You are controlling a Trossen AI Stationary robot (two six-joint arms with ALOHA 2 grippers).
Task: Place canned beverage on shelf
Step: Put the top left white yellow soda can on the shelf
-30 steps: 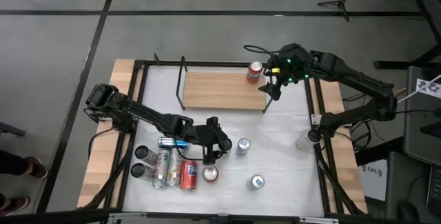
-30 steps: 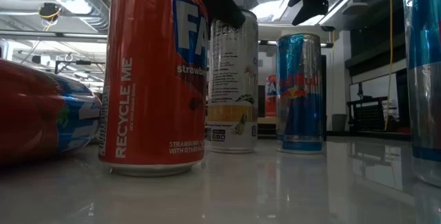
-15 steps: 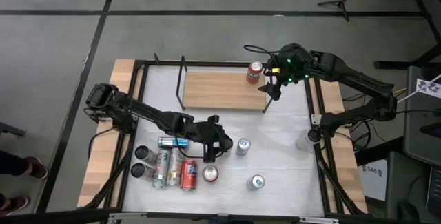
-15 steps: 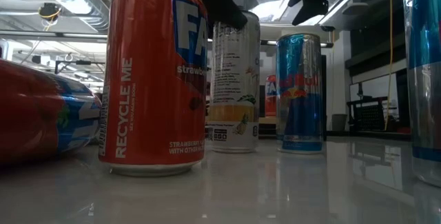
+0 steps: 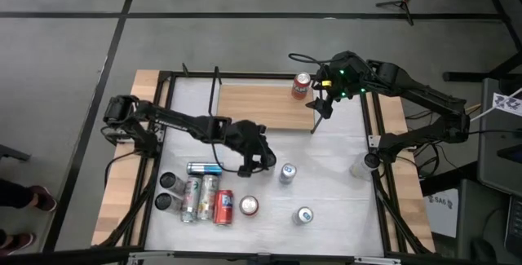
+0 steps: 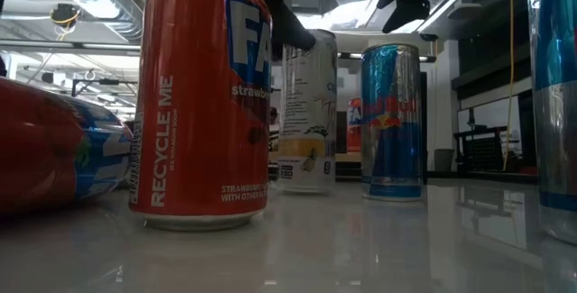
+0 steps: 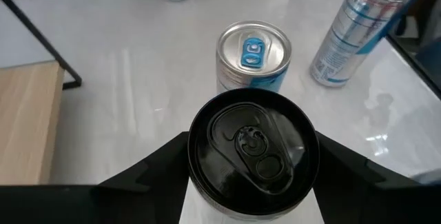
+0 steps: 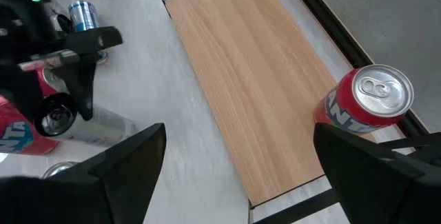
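step: black-top can (image 7: pixel 251 156) is clamped by L gripper (image 5: pixel 254 157), near shelf (image 5: pixel 263 107) | R gripper (image 5: pixel 325 96) is held apart | next: can is carried to shelf

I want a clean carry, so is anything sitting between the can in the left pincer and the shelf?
Nothing visible does. The left pincer grips a black-topped can, and only bare white tabletop lies between it and the shelf. The red can occupies only the shelf's right end.

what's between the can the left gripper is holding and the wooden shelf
Nothing stands there. In the high view, only bare white tabletop separates the black-topped white can gripped by the left gripper from the light-wood shelf board.
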